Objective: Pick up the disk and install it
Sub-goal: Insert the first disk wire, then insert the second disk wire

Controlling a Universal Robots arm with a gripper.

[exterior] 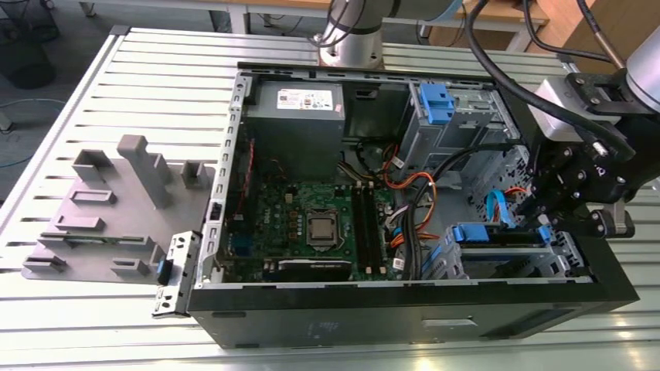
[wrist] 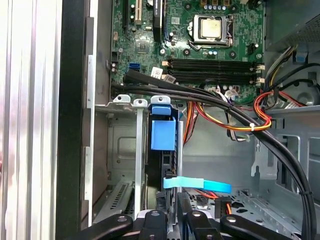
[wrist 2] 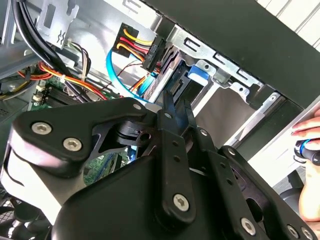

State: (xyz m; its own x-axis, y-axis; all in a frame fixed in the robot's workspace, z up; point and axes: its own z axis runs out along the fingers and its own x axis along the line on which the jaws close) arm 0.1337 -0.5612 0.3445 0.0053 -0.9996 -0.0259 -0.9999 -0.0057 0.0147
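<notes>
Sitting upright in the drive cage (exterior: 557, 255) at the case's near right, disk (wrist: 162, 135) looks stiff, fairly heavy; grab via blue carrier edges. Gripper (wrist 2: 175, 107) fingers drawn together, w/ nothing between.

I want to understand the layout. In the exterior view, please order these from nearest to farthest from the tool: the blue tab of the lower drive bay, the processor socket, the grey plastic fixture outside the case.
1. Blue tab: beside the tool, lower bay.
2. Processor socket: motherboard middle.
3. Grey plastic fixture: outside the case, at the exterior view's left.
</notes>
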